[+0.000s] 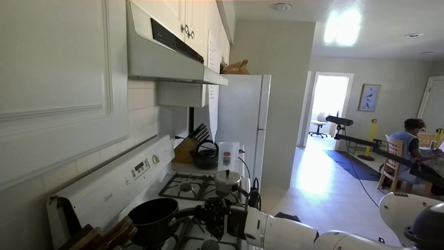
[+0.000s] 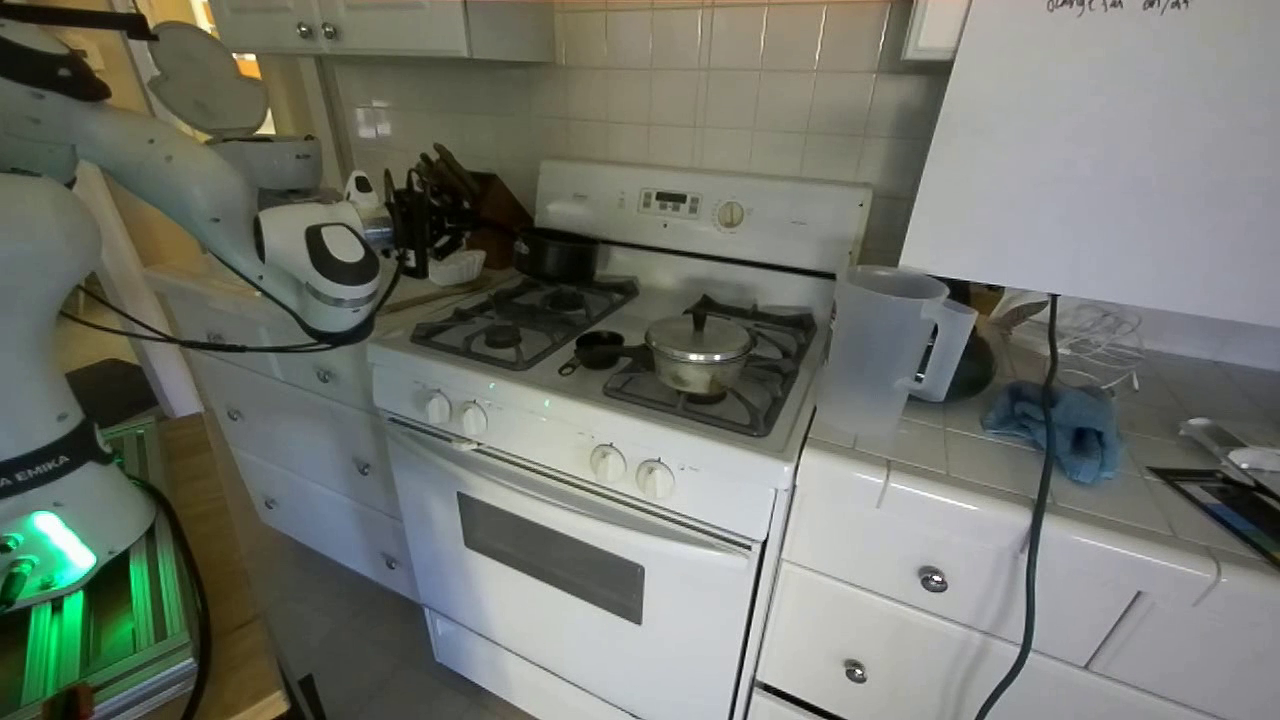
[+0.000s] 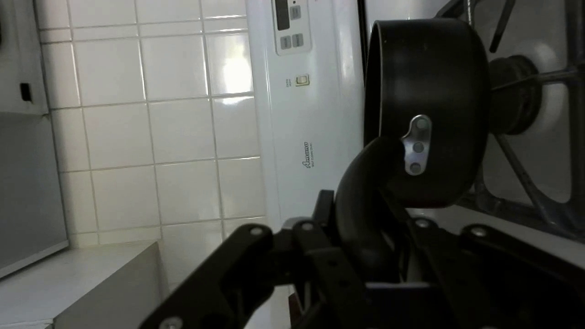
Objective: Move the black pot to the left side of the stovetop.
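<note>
The black pot (image 1: pixel 151 222) is at the back left corner of the stovetop (image 2: pixel 655 292), by the rear burner. In an exterior view the pot (image 2: pixel 556 257) stands beside the knife block. In the wrist view the pot (image 3: pixel 436 91) appears sideways, its curved handle running between the fingers. My gripper (image 3: pixel 358 201) is closed around this handle; the gripper also shows in both exterior views (image 1: pixel 201 211) (image 2: pixel 468 225). Its far finger is dark and partly hidden by the handle. I cannot tell whether the pot's bottom touches the grate or hangs just above it.
A lidded silver saucepan (image 2: pixel 698 355) sits on the right front burner, beside a small dark vessel (image 2: pixel 600 349). A knife block (image 2: pixel 500 215) stands left of the pot. The raised back panel (image 3: pixel 311 114) is close behind. A kettle (image 1: pixel 205 158) and a plastic pitcher (image 2: pixel 880 345) are right of the stove.
</note>
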Available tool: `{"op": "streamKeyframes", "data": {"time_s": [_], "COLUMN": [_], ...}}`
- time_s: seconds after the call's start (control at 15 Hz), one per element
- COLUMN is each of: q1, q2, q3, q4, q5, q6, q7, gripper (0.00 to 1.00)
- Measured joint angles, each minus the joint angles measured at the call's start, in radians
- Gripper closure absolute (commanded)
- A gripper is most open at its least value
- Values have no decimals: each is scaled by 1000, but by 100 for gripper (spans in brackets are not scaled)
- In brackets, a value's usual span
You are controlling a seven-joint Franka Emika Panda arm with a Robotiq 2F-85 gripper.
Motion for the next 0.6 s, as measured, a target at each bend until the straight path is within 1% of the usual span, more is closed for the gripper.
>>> {"op": "streamKeyframes", "data": {"time_s": [0.47, 0.53, 0.6], "q1": [-15, -14, -13], "q2": [30, 33, 34], "q3": [11, 11, 11], "q4": [0, 0, 0], "q5": [4, 5, 5], "q6": [1, 1, 1], "q7": [1, 1, 1], "gripper": [93, 79, 47]}}
